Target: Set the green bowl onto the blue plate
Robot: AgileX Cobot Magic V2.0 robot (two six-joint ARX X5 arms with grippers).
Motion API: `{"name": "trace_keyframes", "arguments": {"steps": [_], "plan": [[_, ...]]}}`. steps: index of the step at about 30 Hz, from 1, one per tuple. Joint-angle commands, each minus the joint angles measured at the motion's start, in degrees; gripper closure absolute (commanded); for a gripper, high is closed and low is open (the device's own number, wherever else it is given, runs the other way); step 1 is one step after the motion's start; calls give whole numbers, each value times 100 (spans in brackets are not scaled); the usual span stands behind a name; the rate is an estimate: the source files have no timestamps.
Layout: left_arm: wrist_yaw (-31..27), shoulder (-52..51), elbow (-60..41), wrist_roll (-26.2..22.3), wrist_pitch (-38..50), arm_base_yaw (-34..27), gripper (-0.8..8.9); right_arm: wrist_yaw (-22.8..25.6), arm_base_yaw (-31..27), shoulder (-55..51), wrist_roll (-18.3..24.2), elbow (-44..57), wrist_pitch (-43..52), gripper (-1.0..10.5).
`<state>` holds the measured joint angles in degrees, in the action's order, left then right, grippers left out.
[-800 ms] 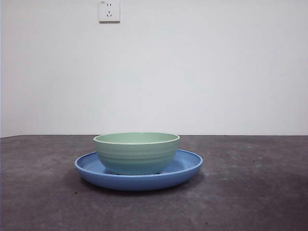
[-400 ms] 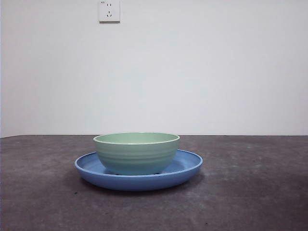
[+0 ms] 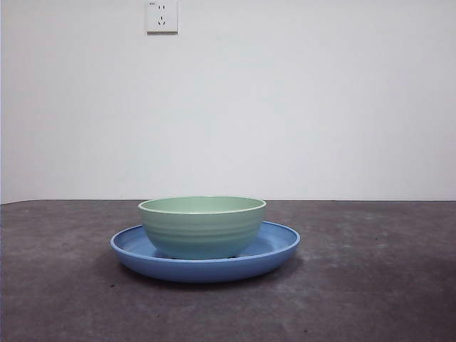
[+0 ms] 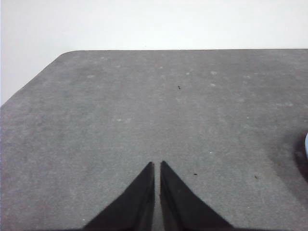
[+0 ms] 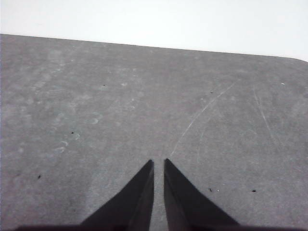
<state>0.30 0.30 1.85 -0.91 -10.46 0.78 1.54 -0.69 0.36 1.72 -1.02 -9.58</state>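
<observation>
So on our end, the left gripper (image 4: 157, 166) has its two black jaws pressed nearly together, only a thin slit between the tips, and nothing pinched in there. It's hanging over bare grey table (image 4: 144, 110), and the only hint of the dishes in its wrist view is a tiny sliver of the blue plate (image 4: 306, 144) peeking in at the picture's edge. The right gripper (image 5: 159, 164) looks much the same: jaws closed down to a narrow gap, holding nothing, with just scuffed tabletop in front of it (a few pale scratches and dark specks, that's all we can make out).

Neither arm shows up in the front view at all, so we can't say from there which side each one sits on.

Moving out to the actual stuff: the green bowl (image 3: 202, 228) sits upright on the blue plate (image 3: 274, 253), roughly centred, maybe a touch toward the left of the plate as that camera sees it. The plate's rim shows in front and on both sides of the bowl, and the plate lies flat on the table. Behind it all there's a plain white wall with a wall socket (image 3: 162, 16) up high.
</observation>
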Motion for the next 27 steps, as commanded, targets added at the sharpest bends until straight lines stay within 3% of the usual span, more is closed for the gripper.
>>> {"name": "trace_keyframes", "arguments": {"steps": [1, 27], "plan": [[-2, -11, -116, -11, -28, -4, 794, 0, 11, -15, 22, 37, 59, 915], [-2, -11, -116, -11, -28, -4, 794, 0, 17, -15, 22, 37, 59, 915]]}}
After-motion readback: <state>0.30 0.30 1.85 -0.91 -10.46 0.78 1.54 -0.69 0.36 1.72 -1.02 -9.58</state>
